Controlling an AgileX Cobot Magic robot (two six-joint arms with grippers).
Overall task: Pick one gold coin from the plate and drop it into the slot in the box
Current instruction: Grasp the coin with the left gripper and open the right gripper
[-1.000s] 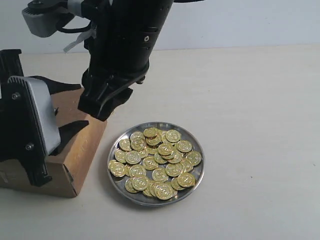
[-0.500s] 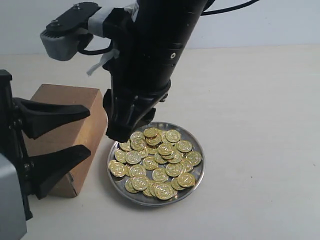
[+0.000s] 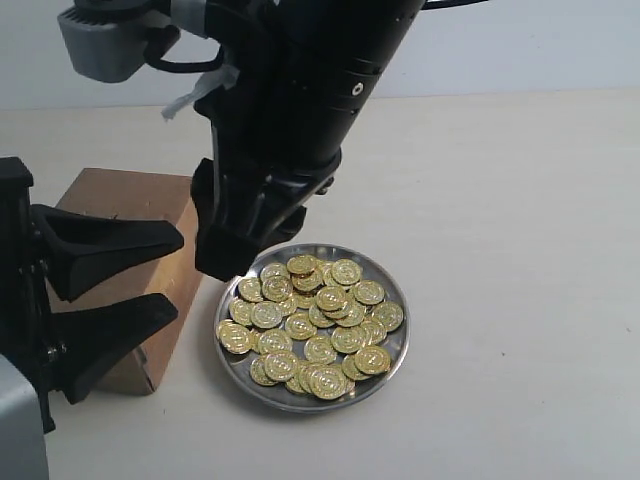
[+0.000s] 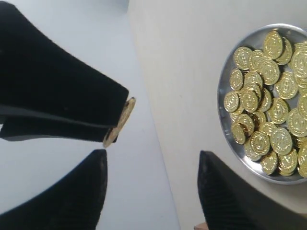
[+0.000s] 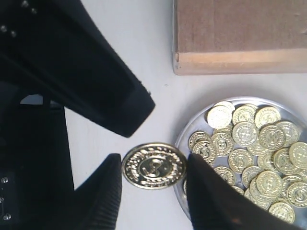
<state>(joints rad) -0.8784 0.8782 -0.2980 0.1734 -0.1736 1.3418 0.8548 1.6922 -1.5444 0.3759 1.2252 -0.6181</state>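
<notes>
My right gripper (image 5: 153, 168) is shut on one gold coin (image 5: 153, 165), held flat by its edges. It hangs over the table between the plate (image 5: 184, 128) and the box (image 5: 240, 33). In the exterior view the right gripper (image 3: 222, 262) is at the plate's (image 3: 300, 400) left rim, beside the brown box (image 3: 120, 195). The silver plate holds several gold coins (image 3: 315, 320). My left gripper (image 3: 180, 272) stands open in front of the box with nothing in it. In the left wrist view the held coin (image 4: 121, 120) shows edge-on above the open left gripper (image 4: 152, 158). The slot is not visible.
The right arm (image 3: 300, 110) is bulky and black, and it hides the table behind the box and the plate. The left arm's body (image 3: 20, 300) covers the box's left part. Pale bare tabletop (image 3: 520, 250) stretches to the right of the plate.
The right arm swung from over the box's right edge to the plate's left rim. The left gripper moved toward the front and turned, uncovering the box top.
</notes>
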